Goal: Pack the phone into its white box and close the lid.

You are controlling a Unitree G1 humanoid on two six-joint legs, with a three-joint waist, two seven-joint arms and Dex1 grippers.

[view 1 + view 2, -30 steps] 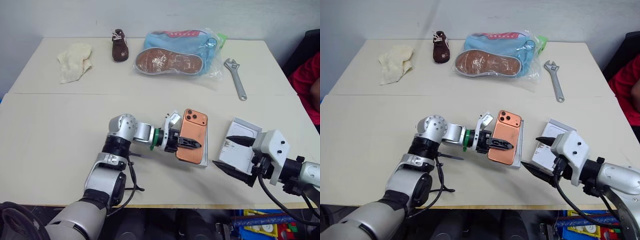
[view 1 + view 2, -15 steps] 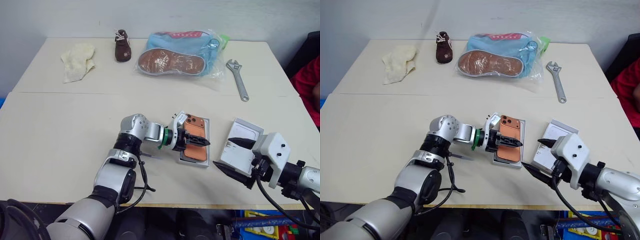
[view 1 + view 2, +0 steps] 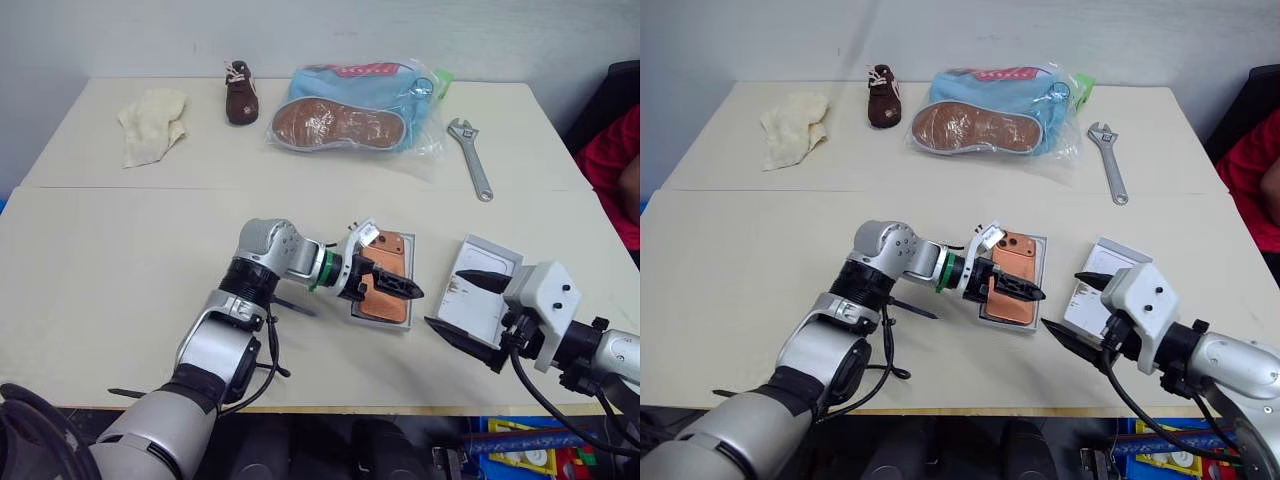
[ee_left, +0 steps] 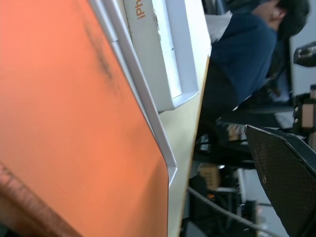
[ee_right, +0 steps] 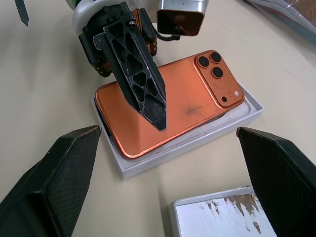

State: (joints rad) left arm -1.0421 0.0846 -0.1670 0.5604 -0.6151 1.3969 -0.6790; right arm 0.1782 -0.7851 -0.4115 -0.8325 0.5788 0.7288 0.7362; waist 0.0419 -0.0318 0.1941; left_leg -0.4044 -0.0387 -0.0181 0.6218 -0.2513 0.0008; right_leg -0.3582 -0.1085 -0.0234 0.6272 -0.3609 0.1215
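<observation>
Both end effectors stand released, holding nothing. Left end effector (image 3: 392, 284) hovers just over the phone (image 5: 170, 106), its black fingers (image 5: 140, 86) spread apart above the copper back. That phone lies flat, camera bump up, inside a shallow white box (image 5: 232, 123) set near the front edge of the worktop (image 3: 120, 260), about midway along it; the white rim shows around the phone on all visible sides. Whether the fingers touch the phone cannot be told.

Beside it, toward the right end of the worktop, lies a second white box half (image 3: 480, 290), open side up, with a brown smudge (image 5: 244, 201) on its floor and nothing in it. Which half is the lid cannot be told.

Left forearm reaches across from the front edge, pointing rightward and slightly down. Right end effector (image 3: 462, 305) hangs at the near side of the second box half, its dark fingers (image 5: 54, 177) wide apart and aimed toward the packed phone.

Along the far edge sit a crumpled cloth (image 3: 150, 122), a small brown shoe (image 3: 239, 93), a bagged shoe (image 3: 345, 110) and a wrench (image 3: 472, 155).
</observation>
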